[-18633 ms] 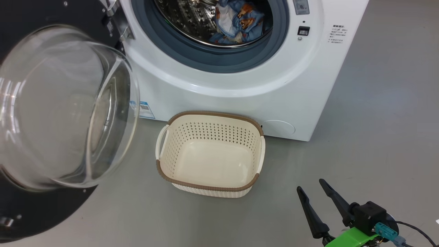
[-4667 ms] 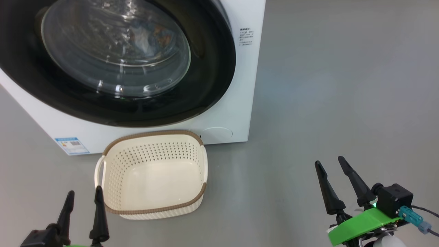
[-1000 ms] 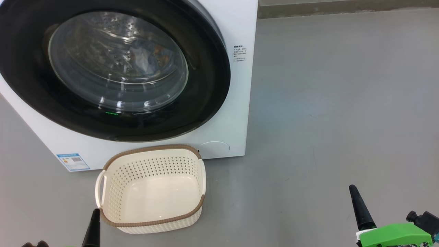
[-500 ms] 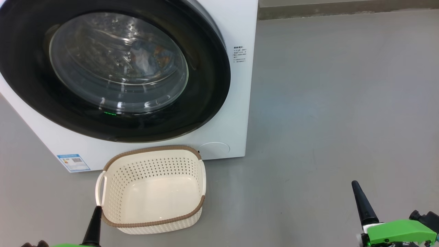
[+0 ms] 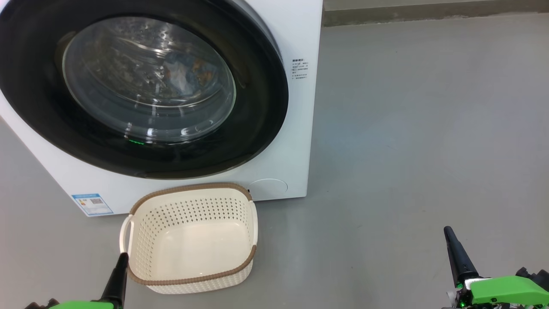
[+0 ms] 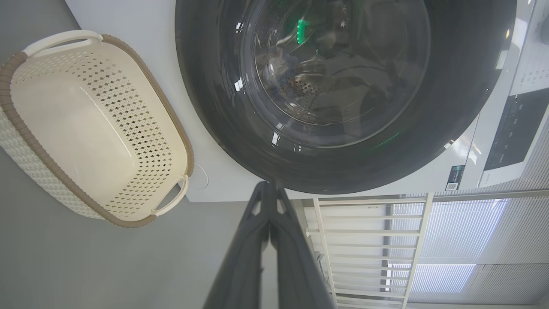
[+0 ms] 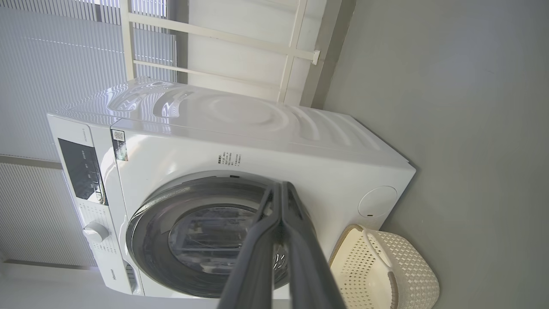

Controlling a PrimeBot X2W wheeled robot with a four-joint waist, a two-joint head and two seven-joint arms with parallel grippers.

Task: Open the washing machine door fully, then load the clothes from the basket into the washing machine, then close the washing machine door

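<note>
Head view: the washing machine door (image 5: 143, 86), open earlier, is now sitting shut on the washing machine (image 5: 296, 141), with the clothes (image 5: 184, 75) showing behind its glass. The basket (image 5: 188, 189) is standing empty just in front. The left gripper (image 5: 123, 256) and right gripper (image 5: 447, 231) are hanging low, fingers pressed together and gripping nothing. Bare floor (image 5: 407, 150) is lying open to the right.

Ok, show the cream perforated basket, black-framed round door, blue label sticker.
Cream perforated basket (image 5: 191, 186), head view, back rim.
Black-framed round door (image 5: 261, 107), head view, frame.
Blue label sticker (image 5: 92, 204), head view, middle.
</note>
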